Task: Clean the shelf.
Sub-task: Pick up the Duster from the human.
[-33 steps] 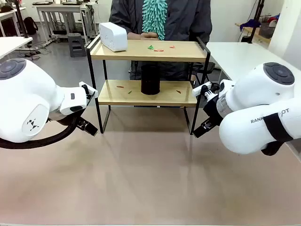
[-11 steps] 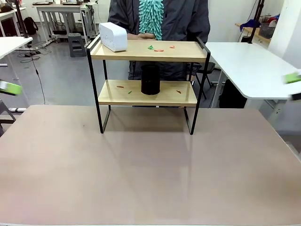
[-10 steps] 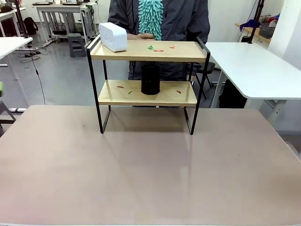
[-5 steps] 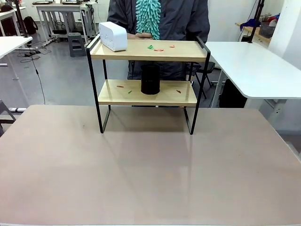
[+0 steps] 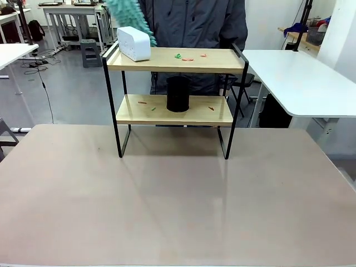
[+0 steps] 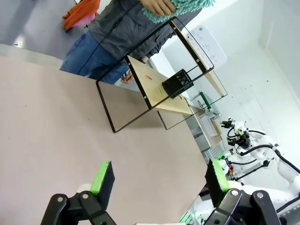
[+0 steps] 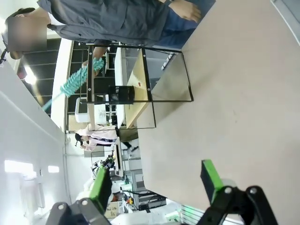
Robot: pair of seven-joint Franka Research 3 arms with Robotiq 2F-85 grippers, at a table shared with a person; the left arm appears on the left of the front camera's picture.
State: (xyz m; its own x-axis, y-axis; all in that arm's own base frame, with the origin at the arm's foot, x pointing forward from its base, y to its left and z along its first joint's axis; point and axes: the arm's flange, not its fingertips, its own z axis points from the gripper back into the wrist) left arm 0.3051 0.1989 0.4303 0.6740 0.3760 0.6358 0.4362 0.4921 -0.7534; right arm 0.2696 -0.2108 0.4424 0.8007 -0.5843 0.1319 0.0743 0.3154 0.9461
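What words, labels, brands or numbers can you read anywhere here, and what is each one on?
No text can be read.
The white box and the black cylinder on the shelf show no legible print; any marks on them are too small to tell.

Shelf (image 5: 161, 59) light wood, black frame; duster (image 5: 127, 12) teal; box (image 5: 134, 43) white; cylinder (image 5: 178, 94) black.

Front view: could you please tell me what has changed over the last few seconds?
Both arms drew back from the shelf, left gripper and right gripper open, holding nothing. The person swung the duster from upright at the chest toward the white box. Shelf, box, black cylinder and scraps stayed put.
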